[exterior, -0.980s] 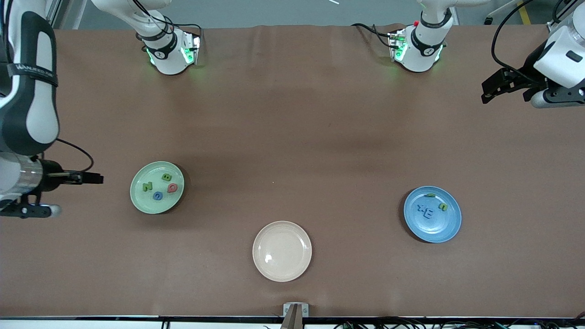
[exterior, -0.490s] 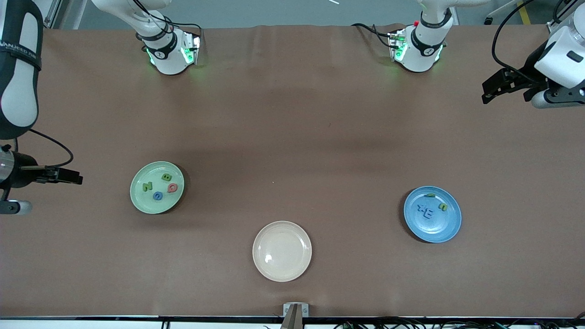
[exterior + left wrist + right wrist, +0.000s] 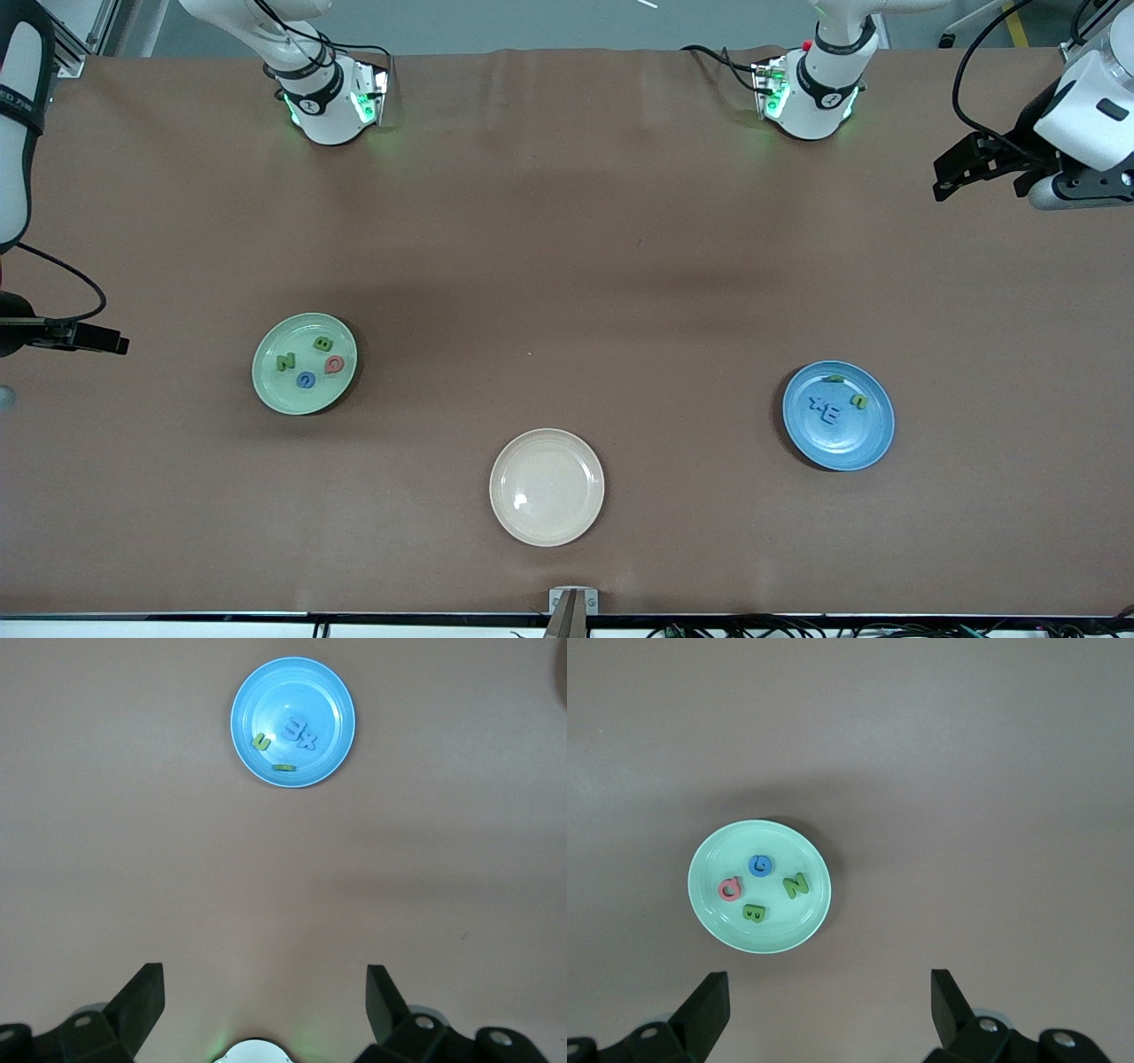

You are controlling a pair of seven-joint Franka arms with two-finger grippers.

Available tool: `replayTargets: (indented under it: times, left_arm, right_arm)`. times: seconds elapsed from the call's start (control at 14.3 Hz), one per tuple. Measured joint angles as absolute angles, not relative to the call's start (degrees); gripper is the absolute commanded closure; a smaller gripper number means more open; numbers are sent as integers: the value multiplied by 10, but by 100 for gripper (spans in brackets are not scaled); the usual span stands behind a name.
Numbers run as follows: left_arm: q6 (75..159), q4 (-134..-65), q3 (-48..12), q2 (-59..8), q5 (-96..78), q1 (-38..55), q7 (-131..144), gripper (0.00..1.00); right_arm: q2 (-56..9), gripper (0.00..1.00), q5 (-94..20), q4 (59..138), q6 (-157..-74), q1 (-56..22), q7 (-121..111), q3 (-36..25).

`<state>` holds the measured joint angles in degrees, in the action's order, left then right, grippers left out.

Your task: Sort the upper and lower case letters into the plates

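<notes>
The mint green plate (image 3: 273,390) holds a green N (image 3: 284,361), a green B (image 3: 323,343), a red Q (image 3: 334,364) and a blue letter (image 3: 306,380). The right wrist view shows this plate (image 3: 784,930) too. The blue plate (image 3: 842,450) holds two blue letters (image 3: 827,410) and two green ones (image 3: 858,400). It also shows in the left wrist view (image 3: 301,682). My right gripper (image 3: 115,342) is open and empty over the table's rim at the right arm's end (image 3: 830,985). My left gripper (image 3: 946,180) is open and empty over the left arm's end (image 3: 264,979).
An empty cream-beige plate (image 3: 547,523) lies near the front edge, between the two coloured plates. The two arm bases (image 3: 330,105) stand along the table's edge farthest from the camera. A brown cloth covers the table.
My right gripper has drawn away from the mint plate toward the right arm's end of the table. The left arm, the plates and the letters have not moved.
</notes>
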<state>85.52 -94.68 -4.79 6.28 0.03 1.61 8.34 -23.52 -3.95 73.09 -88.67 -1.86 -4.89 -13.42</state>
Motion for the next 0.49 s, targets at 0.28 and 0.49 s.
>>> replayTargets:
  times: [0.28, 0.49]
  left_arm:
    - [855, -947, -48, 63, 0, 16, 83, 0]
    - [855, -947, -49, 63, 0, 16, 83, 0]
  right_arm:
    - [-233, 0, -40, 730, -884, -31, -49, -125]
    - [-217, 0, -39, 735, -878, -36, -58, -125]
